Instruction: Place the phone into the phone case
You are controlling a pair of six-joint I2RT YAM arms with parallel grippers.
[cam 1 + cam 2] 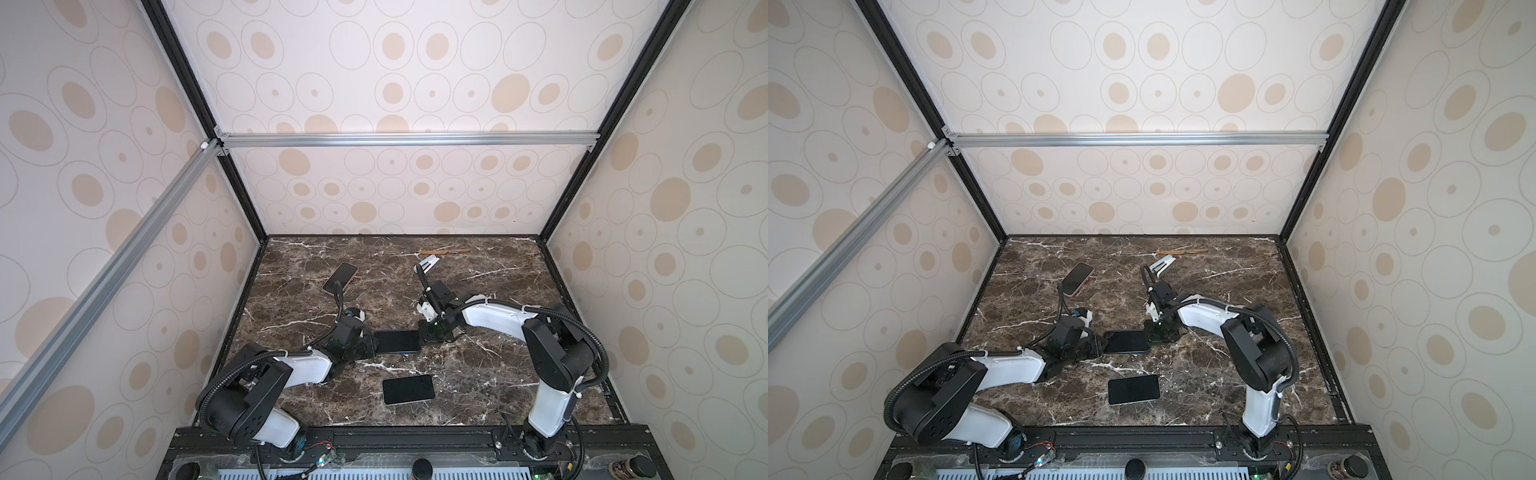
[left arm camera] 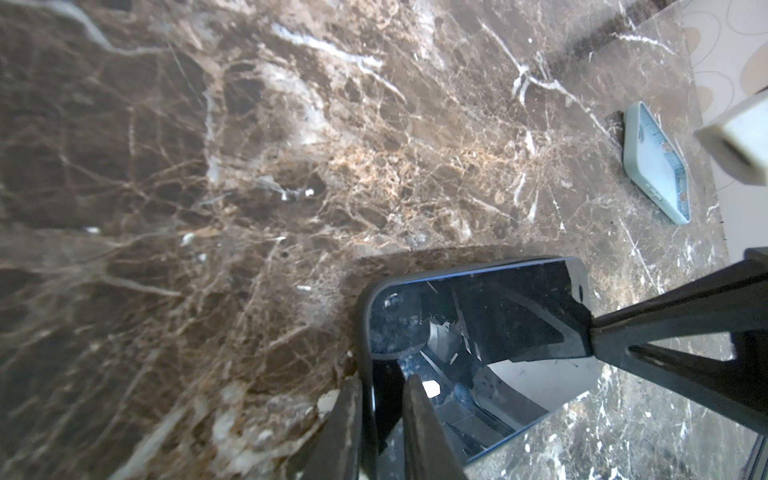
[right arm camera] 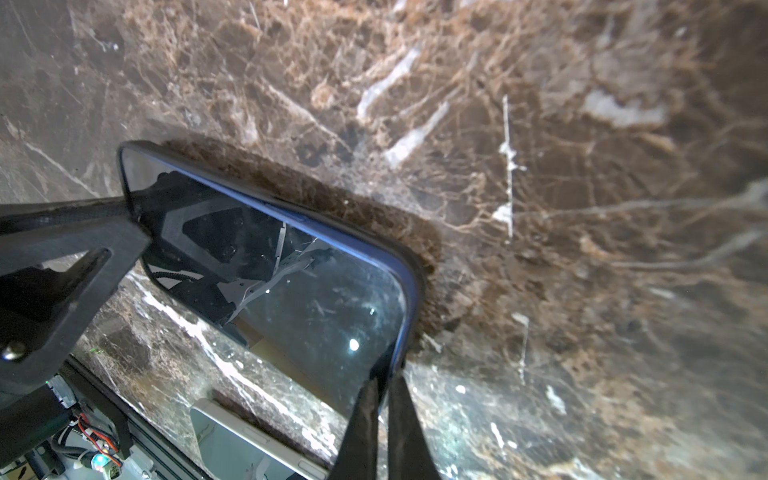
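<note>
A: Phone [image 1: 397,341], where?
B: Mid-surface [image 1: 478,374], sitting between both arms in both top views. Left fingers [image 2: 419,428] are pinching one short end. Right fingers [image 3: 361,440] are pinching the opposite end, pressed almost together on the edge.
A: Case [image 2: 363,328]?
B: A dark rim is wrapping the blue phone edge, so it's looking mostly seated. Corners, can't tell. The shadow is suggesting it's riding just off the surface.
A: Doing this step well?
B: Gripping rim, not glass. Squeezing corner by corner, level, so nothing's popping out.
A: View differences?
B: Top views are giving the layout, a white-rimmed phone [image 1: 408,389] nearer, a pink-rimmed phone [image 1: 340,277] farther, but they're hiding the pinches. Wrist views are showing those. Right wrist is showing the long side and shadow; left wrist is catching the far corner.
</note>
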